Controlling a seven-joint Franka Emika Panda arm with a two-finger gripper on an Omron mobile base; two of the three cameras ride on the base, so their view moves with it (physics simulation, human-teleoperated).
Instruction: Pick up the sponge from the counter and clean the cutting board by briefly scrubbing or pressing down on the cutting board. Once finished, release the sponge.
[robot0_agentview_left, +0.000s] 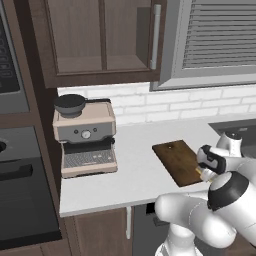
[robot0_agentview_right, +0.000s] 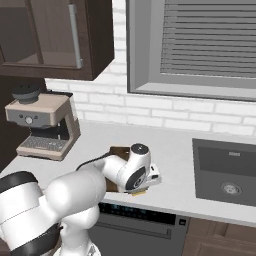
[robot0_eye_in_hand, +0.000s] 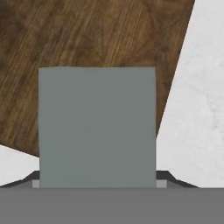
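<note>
a: nearest the lens, what does the gripper (robot0_eye_in_hand: 97, 186) hold?
b: its jaws are clamped on the sponge (robot0_eye_in_hand: 97, 127), grey-green face up, over the cutting board (robot0_eye_in_hand: 87, 39).
a: and beyond?
b: counter (robot0_eye_in_hand: 197, 109) at three o'clock. pickup looks done; scrubbing and release seem left. contact unclear.

counter (robot0_agentview_left: 135, 175) | cutting board (robot0_agentview_left: 177, 160) near front edge | coffee machine (robot0_agentview_left: 86, 136) at left end
</note>
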